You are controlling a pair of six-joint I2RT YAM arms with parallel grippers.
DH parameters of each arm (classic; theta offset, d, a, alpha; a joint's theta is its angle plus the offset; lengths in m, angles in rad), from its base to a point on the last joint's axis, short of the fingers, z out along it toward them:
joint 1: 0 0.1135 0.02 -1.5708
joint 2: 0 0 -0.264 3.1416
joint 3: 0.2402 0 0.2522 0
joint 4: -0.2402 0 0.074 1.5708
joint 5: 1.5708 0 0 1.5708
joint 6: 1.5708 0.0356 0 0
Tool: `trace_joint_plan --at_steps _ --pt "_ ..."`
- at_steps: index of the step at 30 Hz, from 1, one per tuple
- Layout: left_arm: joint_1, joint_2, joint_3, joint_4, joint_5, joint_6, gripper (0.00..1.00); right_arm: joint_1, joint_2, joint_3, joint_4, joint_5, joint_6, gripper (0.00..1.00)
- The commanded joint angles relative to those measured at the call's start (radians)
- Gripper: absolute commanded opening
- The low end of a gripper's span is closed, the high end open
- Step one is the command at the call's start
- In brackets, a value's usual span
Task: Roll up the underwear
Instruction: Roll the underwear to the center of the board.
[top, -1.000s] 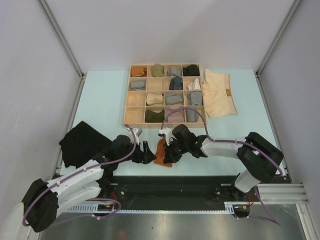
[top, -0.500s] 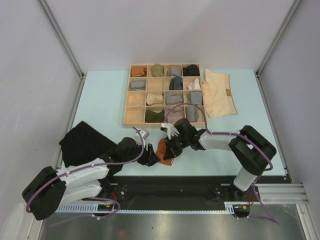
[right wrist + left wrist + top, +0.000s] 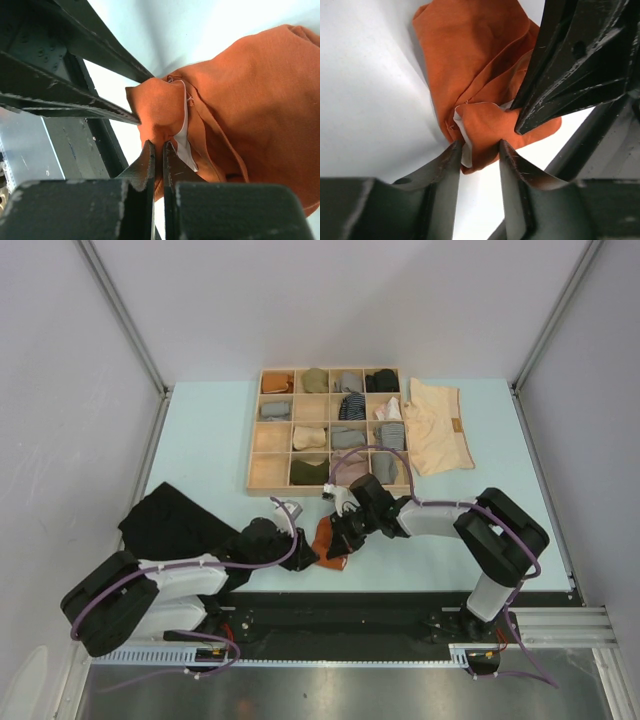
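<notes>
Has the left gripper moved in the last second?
Yes. The left gripper has moved right along the table's near edge, closing in on the rust-orange underwear that the right gripper pinches.

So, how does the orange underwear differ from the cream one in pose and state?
The orange underwear is bunched up between both arms near the front edge; the cream underwear lies spread flat beside the wooden tray. The orange one is pinched in jaws; the cream one is untouched. Both rest on the table.
</notes>
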Motion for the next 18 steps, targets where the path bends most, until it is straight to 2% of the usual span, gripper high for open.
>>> trace_joint_plan --at_steps 1,2,3,6,7,8,11,18 --pt "-0.005 0.055 -0.008 0.107 -0.042 0.0 0.36 -0.009 0.018 0.03 -0.013 0.071 -0.016 0.0" --pt "-0.006 0.064 -0.005 0.107 -0.046 -0.002 0.29 -0.009 0.012 0.031 -0.049 0.079 -0.016 0.01" --pt "-0.006 0.072 0.006 0.089 -0.066 -0.008 0.18 -0.009 -0.003 0.036 -0.057 0.083 -0.016 0.09" --pt "-0.006 0.103 0.023 0.042 -0.08 -0.019 0.12 -0.01 -0.035 0.05 -0.103 0.115 -0.016 0.31" --pt "-0.006 0.11 0.033 0.032 -0.083 -0.022 0.1 -0.011 -0.048 0.054 -0.115 0.126 -0.016 0.45" --pt "-0.006 0.121 0.036 0.029 -0.085 -0.025 0.09 -0.013 -0.078 0.062 -0.143 0.135 -0.019 0.48" --pt "-0.006 0.144 0.064 0.005 -0.076 -0.028 0.09 -0.02 -0.126 0.079 -0.212 0.181 -0.034 0.69" --pt "-0.006 0.207 0.104 -0.024 -0.045 -0.039 0.08 0.007 -0.31 0.053 -0.263 0.402 -0.079 0.73"
